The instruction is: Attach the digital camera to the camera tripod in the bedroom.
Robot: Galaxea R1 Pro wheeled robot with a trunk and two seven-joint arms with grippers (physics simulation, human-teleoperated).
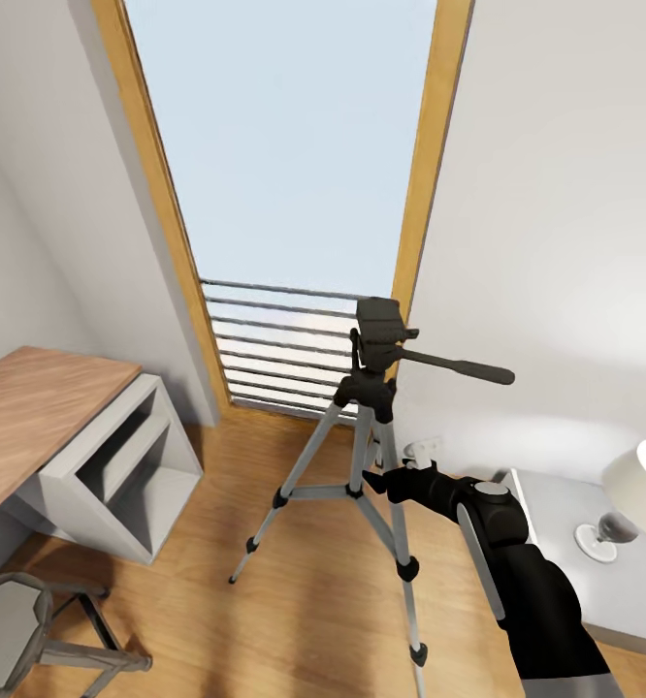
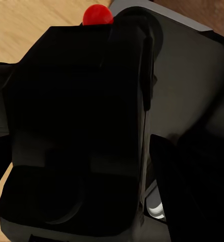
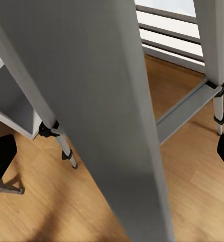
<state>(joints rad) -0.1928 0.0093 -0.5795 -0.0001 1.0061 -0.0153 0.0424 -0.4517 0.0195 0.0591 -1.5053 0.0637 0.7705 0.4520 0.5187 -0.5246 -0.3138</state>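
Your right tool (image 1: 373, 479) straddles a camera tripod (image 1: 367, 441) leg, spread; left tool's state unclear, digital camera (image 2: 76, 131) close against it; steady the tripod next.

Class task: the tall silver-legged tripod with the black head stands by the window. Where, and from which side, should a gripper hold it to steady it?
Grip one thin silver-grey leg of the tall silver-legged tripod just below the black head, coming from the robot's side. The upper legs are narrow enough for the jaws, whereas the long black pan handle sticks out rightward and would probably swing. The right gripper is already at a leg there.
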